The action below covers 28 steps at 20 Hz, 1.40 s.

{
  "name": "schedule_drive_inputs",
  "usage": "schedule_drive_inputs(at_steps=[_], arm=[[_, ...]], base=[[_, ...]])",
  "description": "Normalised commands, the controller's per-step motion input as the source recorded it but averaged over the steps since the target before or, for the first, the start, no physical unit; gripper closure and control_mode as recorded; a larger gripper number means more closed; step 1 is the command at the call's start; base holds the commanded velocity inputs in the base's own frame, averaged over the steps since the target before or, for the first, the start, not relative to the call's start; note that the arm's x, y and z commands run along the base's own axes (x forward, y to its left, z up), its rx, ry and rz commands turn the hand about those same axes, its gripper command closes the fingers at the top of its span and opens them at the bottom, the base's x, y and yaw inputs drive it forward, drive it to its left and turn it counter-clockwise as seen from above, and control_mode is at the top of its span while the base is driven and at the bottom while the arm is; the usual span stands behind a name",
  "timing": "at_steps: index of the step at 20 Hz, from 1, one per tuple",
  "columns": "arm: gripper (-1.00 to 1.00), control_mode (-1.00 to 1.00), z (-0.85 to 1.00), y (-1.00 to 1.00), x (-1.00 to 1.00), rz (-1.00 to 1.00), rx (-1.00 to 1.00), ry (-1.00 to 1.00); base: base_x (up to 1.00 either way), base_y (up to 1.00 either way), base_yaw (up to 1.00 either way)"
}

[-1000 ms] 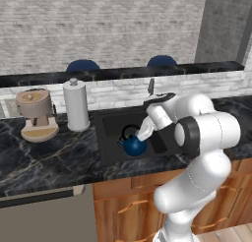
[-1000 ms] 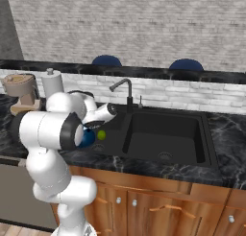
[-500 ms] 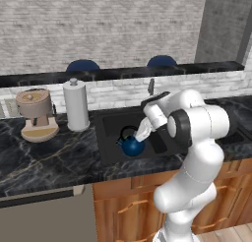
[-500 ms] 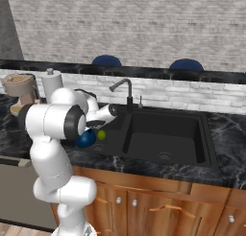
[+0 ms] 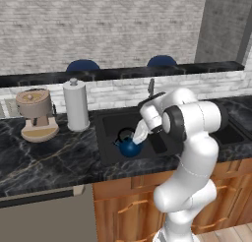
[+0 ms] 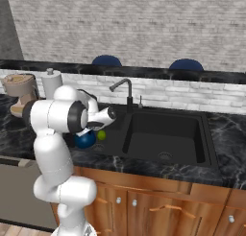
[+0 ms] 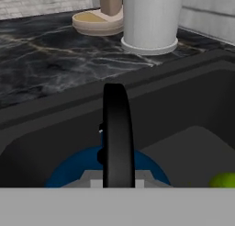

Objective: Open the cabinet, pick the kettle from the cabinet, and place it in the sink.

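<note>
The dark-blue kettle (image 5: 129, 147) hangs low in the left part of the sink (image 5: 106, 130), seen also as a blue round body (image 6: 85, 141) beside my white arm. My gripper (image 5: 138, 136) is shut on the kettle's black arched handle (image 7: 117, 128), which runs straight up the middle of the hand view above the blue body (image 7: 69, 172). Whether the kettle touches the basin floor I cannot tell. The deep basin of the sink (image 6: 163, 134) lies to the right, with the dark faucet (image 6: 126, 88) at its back edge. The cabinet is in view below the counter.
A small green round thing (image 6: 101, 134) lies in the sink right next to the kettle. On the black marble counter to the left stand a paper towel roll (image 5: 76, 105) and a tan coffee machine (image 5: 35, 114). A raised ledge with brick wall runs behind.
The kettle has sunk slightly lower into the sink's left part, still in my shut gripper. The arm's elbow has swung a little upward.
</note>
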Motion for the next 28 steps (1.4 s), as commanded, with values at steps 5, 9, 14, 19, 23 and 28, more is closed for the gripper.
schedule_drive_inputs(at_steps=[5, 9, 14, 19, 23, 28], arm=[[1.00, -1.00, -0.22, 0.10, 0.18, 0.00, 0.00, -0.09], [1.00, -1.00, -0.24, 0.02, 0.21, 0.03, 0.00, -0.08], [1.00, -1.00, -0.24, 0.00, 0.27, 0.08, 0.00, -0.03], [1.00, -1.00, -0.21, -0.01, 0.29, 0.13, -0.01, 0.00], [1.00, -1.00, -0.20, 0.00, 0.27, 0.12, -0.03, 0.00], [1.00, -1.00, -0.21, -0.04, 0.29, 0.12, -0.03, 0.00]], base=[[0.00, 0.00, 0.00], [0.00, 0.00, 0.00], [0.00, 0.00, 0.00], [0.00, 0.00, 0.00], [0.00, 0.00, 0.00], [0.00, 0.00, 0.00]])
